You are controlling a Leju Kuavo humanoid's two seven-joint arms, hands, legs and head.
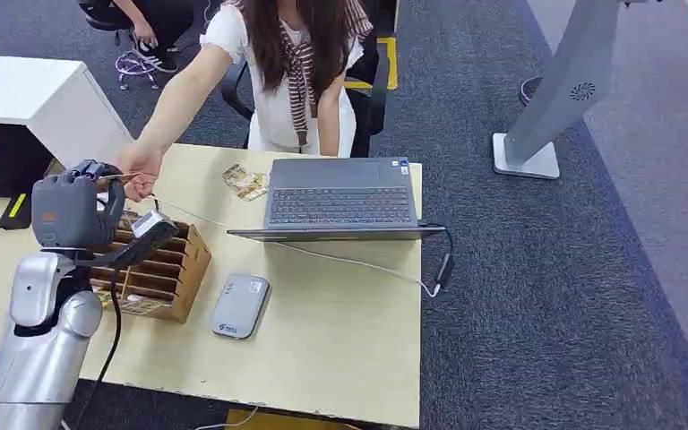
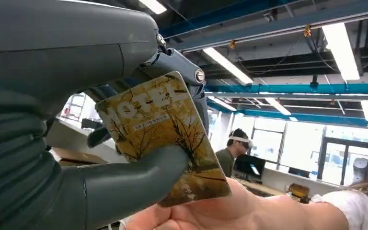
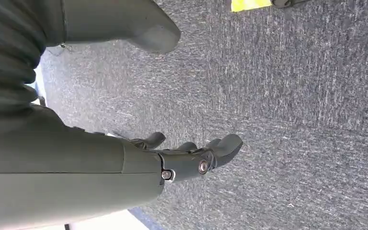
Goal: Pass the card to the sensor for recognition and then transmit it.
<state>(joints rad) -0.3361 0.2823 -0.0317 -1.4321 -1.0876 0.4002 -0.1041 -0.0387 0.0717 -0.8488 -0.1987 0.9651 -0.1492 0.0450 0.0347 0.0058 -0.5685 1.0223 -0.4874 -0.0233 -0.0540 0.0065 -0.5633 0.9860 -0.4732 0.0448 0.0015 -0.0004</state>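
Left hand (image 2: 76,158) is up off the desk and clamped on the card (image 2: 165,139); thumb pressing across the card's printed face, darker fingers backing it from behind; that pinch sits across the card's middle to lower part, so only a short end juts out past the thumb, toward the person. And here is the giver: the person's hand (image 2: 206,211) lies right under the card's free end, palm touching its lower edge, so this reads as the handover stage, the pass from the person rather than the scan. From the head view, the left hand (image 1: 72,210) hangs above the slotted cardboard rack (image 1: 157,269), the person's arm reaching across the desk (image 1: 340,340) to meet it; the grey card reader (image 1: 240,305) rests on the desk to the right of the rack, well apart from the hand, in front of the laptop (image 1: 340,199). Card's long axis runs outward from the pinch, away from the wrist toward the person's palm, printed face to the wrist camera. Right hand (image 3: 191,155) hangs over carpet, fingers loosely apart, holding nothing.
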